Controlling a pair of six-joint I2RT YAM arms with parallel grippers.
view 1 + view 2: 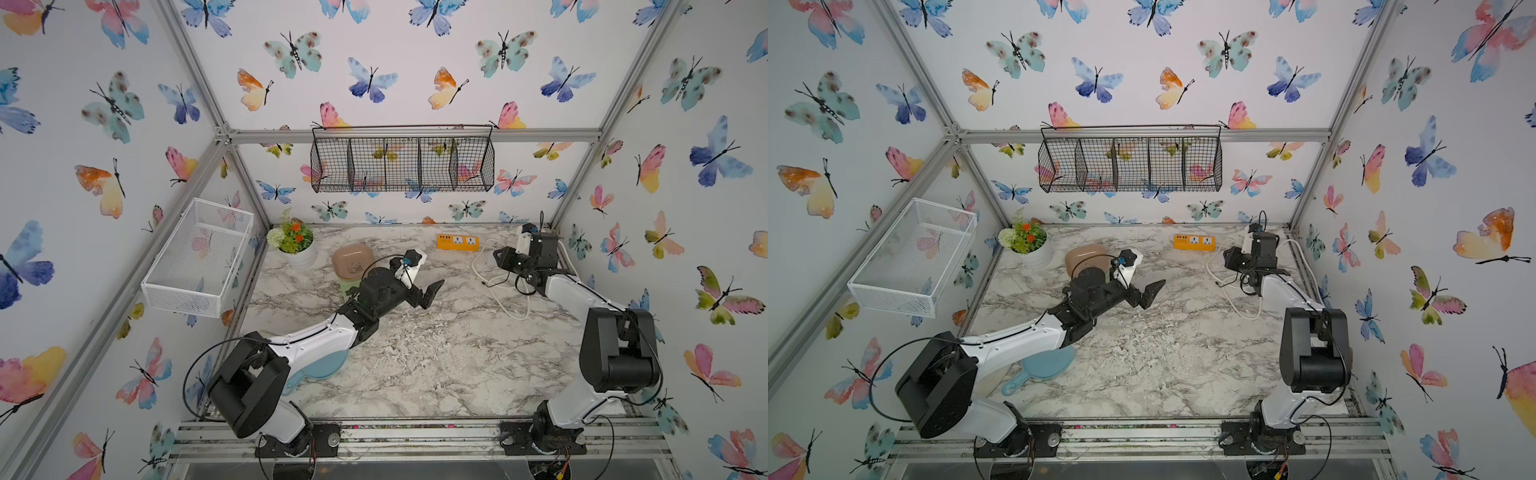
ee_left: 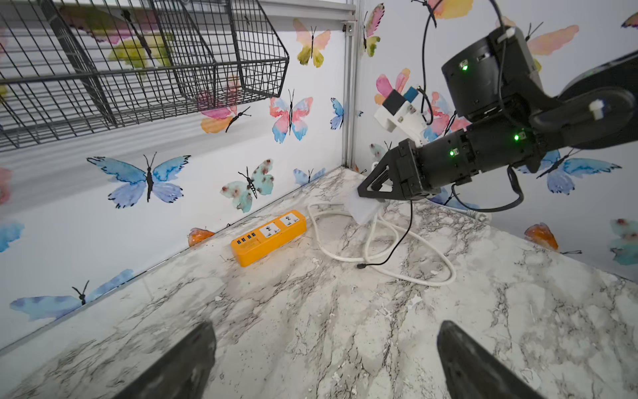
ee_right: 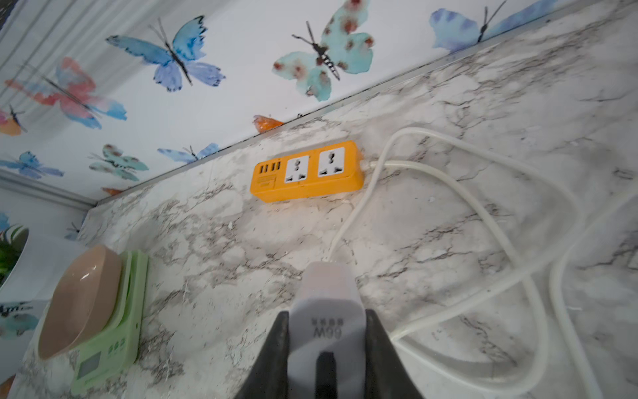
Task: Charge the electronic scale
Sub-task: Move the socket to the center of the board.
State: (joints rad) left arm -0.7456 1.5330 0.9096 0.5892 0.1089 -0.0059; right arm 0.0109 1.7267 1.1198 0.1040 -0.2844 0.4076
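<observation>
Both top views: high, far, looking steeply down from in front of the orange power strip [image 1: 458, 242] [image 1: 1195, 242]. Wrist views: low, near, facing it [image 2: 268, 237] [image 3: 307, 171], left obliquely, right frontally. All four share it.

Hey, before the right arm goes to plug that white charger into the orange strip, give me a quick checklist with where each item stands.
1. White charger clamped between the right jaws: ok.
2. Both sockets on the orange power strip free: ok.
3. Charger prongs lined up with a socket: cannot tell.
4. Black cable plugged into the electronic scale: not ok, its free end lies on the table.
5. Left jaws open and empty: ok.
</observation>
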